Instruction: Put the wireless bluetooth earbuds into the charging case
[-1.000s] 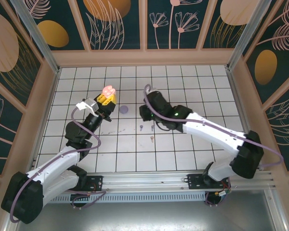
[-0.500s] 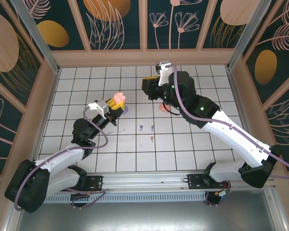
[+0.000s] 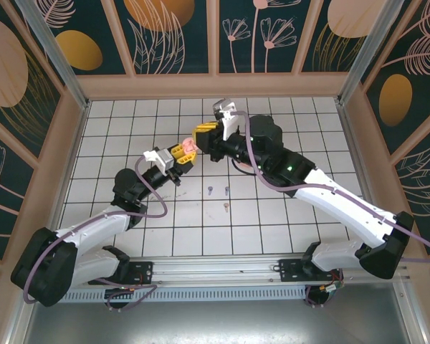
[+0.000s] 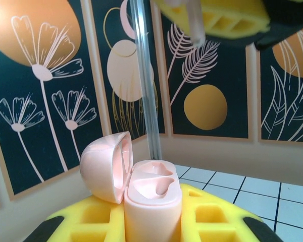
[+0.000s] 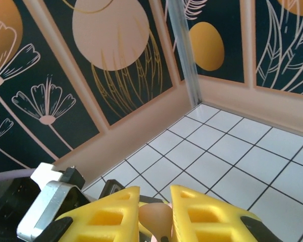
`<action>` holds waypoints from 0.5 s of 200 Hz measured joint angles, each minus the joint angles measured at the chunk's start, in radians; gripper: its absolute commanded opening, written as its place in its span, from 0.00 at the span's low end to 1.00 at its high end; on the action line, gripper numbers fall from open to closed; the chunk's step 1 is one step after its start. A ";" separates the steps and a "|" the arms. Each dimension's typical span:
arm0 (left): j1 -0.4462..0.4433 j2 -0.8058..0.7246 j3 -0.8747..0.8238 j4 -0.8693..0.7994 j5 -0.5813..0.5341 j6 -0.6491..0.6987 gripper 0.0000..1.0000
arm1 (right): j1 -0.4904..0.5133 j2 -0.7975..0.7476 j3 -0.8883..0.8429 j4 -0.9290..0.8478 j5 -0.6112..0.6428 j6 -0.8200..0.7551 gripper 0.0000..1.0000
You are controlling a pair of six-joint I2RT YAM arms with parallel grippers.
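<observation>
Within the last second the right gripper has risen off the middle of the tabletop and swung left, while the left gripper has brought the pink charging case in from the left side. They now meet in the air over the tabletop's middle, nearer its far edge. The left jaws are clenched on the case, its lid hinged open and both sockets bare. The right jaws pinch a pale pink earbud close above it, so seating looks next. Three loose earbuds lie mid-tabletop
</observation>
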 measured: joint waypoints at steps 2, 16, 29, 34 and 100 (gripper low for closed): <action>0.000 0.000 0.002 0.000 0.000 0.002 0.00 | 0.000 0.000 -0.002 0.003 -0.003 -0.002 0.19; 0.000 0.000 0.011 -0.003 0.010 0.011 0.00 | 0.002 0.000 -0.021 0.021 -0.022 -0.007 0.19; 0.000 0.001 0.020 -0.007 0.015 0.017 0.00 | 0.004 0.000 -0.032 0.033 -0.035 -0.009 0.19; 0.000 0.001 0.022 -0.008 0.018 0.018 0.00 | 0.005 0.000 -0.035 0.038 -0.041 -0.009 0.19; 0.000 0.001 0.026 -0.027 0.029 0.025 0.00 | 0.011 0.000 -0.084 0.088 -0.062 -0.006 0.18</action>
